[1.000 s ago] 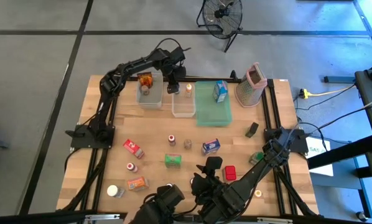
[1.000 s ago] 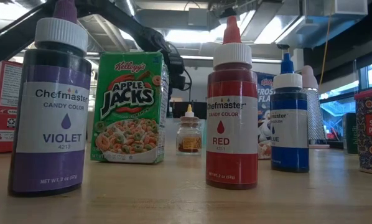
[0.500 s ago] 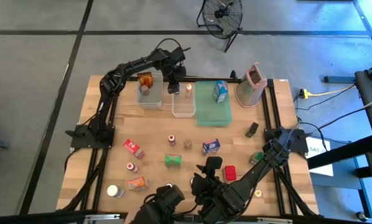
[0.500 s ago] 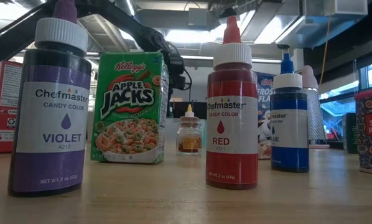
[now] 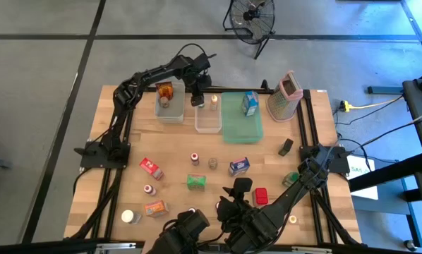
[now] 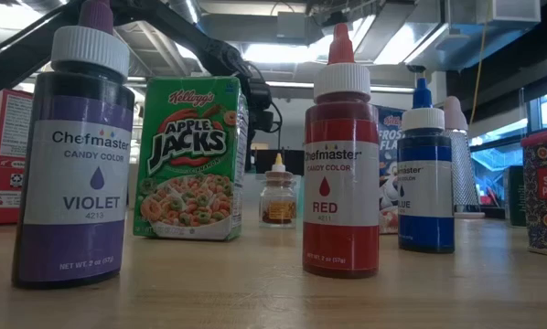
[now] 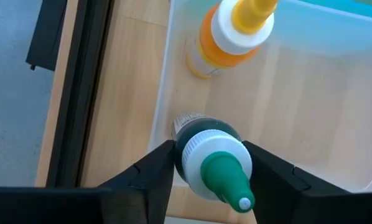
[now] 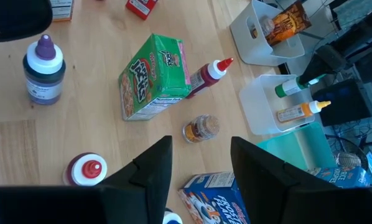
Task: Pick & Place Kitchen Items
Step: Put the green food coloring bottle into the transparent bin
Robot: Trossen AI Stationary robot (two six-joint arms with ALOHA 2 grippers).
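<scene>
Surface: a pale wooden desk [image 5: 176, 144] edged by black frame rails, on a grey floor crossed by dark lines.
Room: a floor fan [image 5: 252, 17] stands beyond the far edge; in the low view, ceiling ducts and bright windows lie behind.
Far row: left clear bin [image 5: 170, 113] holding packets, middle clear bin [image 5: 208, 124], green tray [image 5: 241, 125] carrying a blue carton [image 5: 250, 104], then a box grater [image 5: 286, 95] with a pink top.
Left end effector [image 7: 204, 171]: reaches over the far left corner of the middle bin, its fingers around the top of a green-capped bottle [image 7: 214, 165].
Green-capped bottle, axis: upright, nozzle up toward the wrist camera, base inside the bin by its wall.
Orange bottle [image 7: 232, 34]: in the same bin, just beside the green-capped one, apart from it, also upright.
Right end effector [image 8: 195, 165]: waits above the near edge of the desk, fingers apart, holding nothing.
Loose items, mid desk: green Apple Jacks box [image 6: 193, 157] upright; red Chefmaster bottle [image 6: 341, 155], violet Chefmaster bottle [image 6: 77, 151] and blue bottle [image 6: 426, 174] upright, nozzles up; small brown spice jar [image 6: 278, 196].
Elsewhere: red packet [image 5: 152, 168] left; blue cereal box [image 5: 239, 166] and red-lidded spice tin [image 5: 261, 195] right.
</scene>
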